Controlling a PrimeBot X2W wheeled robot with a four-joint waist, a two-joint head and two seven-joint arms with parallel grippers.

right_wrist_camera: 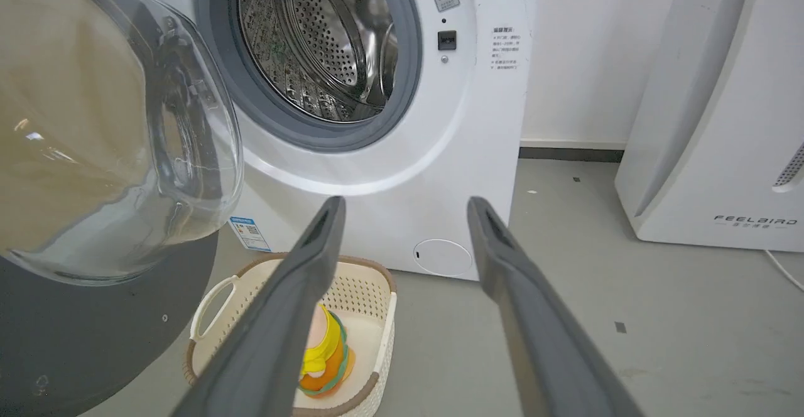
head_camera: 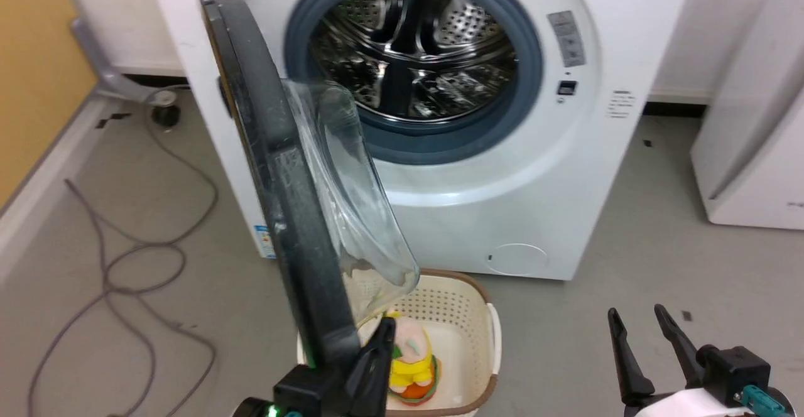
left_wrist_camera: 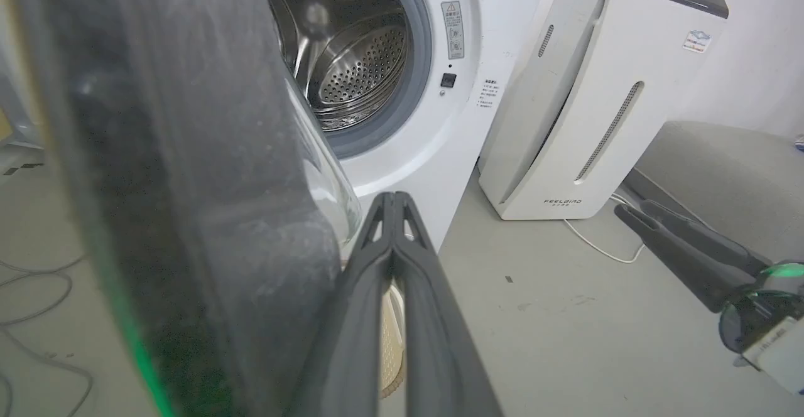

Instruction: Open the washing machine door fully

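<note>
Your left gripper [left_wrist_camera: 392, 200], pinched shut and empty, sits by the door [head_camera: 276, 153] at its 6 o'clock. Your right gripper [head_camera: 635, 319], at 4 o'clock, is open and empty.

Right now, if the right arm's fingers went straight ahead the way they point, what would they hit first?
Probably the washing machine, on its white front below the round mouth. The right fingers, spread open, aim there. The basket sits lower, seemingly under that line.
</note>
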